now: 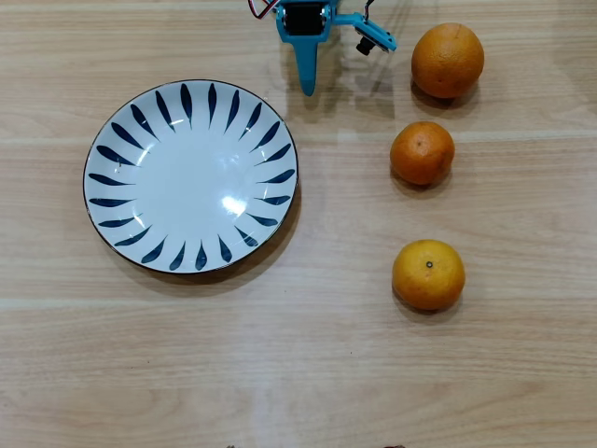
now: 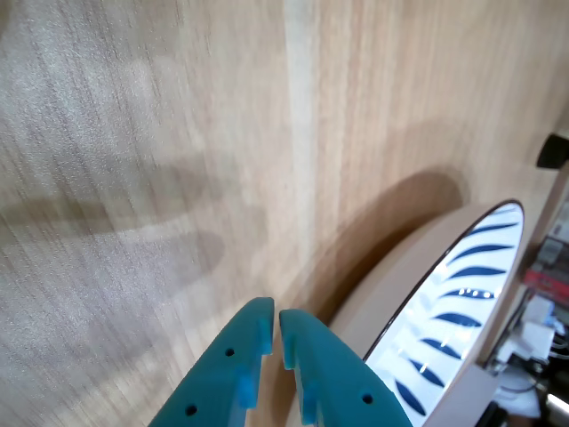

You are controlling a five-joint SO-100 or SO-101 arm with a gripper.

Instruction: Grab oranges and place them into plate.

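Note:
In the overhead view, three oranges lie in a column on the right: a larger one (image 1: 448,60) at the top, a smaller darker one (image 1: 423,152) in the middle, and a yellower one with a stem dot (image 1: 428,273) below. The white plate with blue petal strokes (image 1: 121,177) sits empty at left. My blue gripper (image 1: 307,86) is at the top centre, between the plate and the oranges, touching neither. In the wrist view its fingers (image 2: 274,327) are nearly together with nothing between them, and the plate's rim (image 2: 462,285) shows at right. No orange shows in the wrist view.
Everything rests on a light wooden table (image 1: 326,373). Red and black wires run from the arm at the top edge of the overhead view. Clutter shows past the plate at the right edge of the wrist view (image 2: 547,285).

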